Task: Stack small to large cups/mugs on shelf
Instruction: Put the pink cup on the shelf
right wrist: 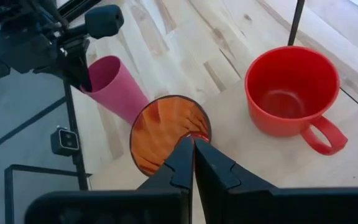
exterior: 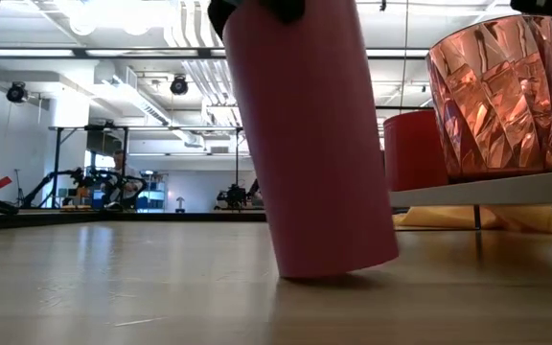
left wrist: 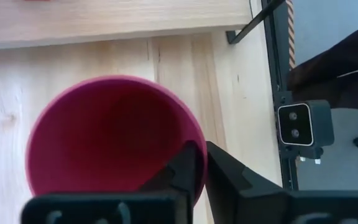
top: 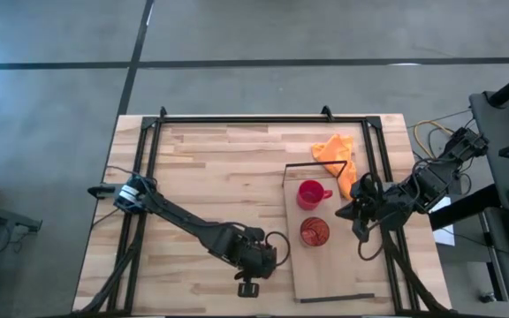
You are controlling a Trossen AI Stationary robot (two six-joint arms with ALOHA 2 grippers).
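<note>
The magenta-purple cup [left wrist: 110, 130] stands tilted on the tabletop just left of the shelf [top: 336, 276], near the table's near edge. My left gripper [left wrist: 204, 152] is shut on its rim and hides it in the high view. The orange-red translucent cup [right wrist: 166, 134] stands upright on the shelf, with my right gripper [right wrist: 193, 142] near its rim. The red mug [top: 310, 193] stands on the shelf just beyond it, its handle toward the right. My left gripper pinches the magenta cup's rim [left wrist: 194, 134], one finger inside the cup and one outside, coming from above. The cup leans, and its base [exterior: 338, 270] rests on the tabletop. My right gripper is shut on nothing near the orange-red cup's rim [right wrist: 199, 132], coming slanting down from the table's right side. The cup stands upright with its base [exterior: 492, 175] on the shelf.
An orange cloth [top: 338, 155] lies at the shelf's far right corner, behind the mug. A dark metal frame [top: 263, 119] runs round the tabletop. A small camera [left wrist: 303, 124] sits at the near edge. The shelf's near half shows bare wood.
</note>
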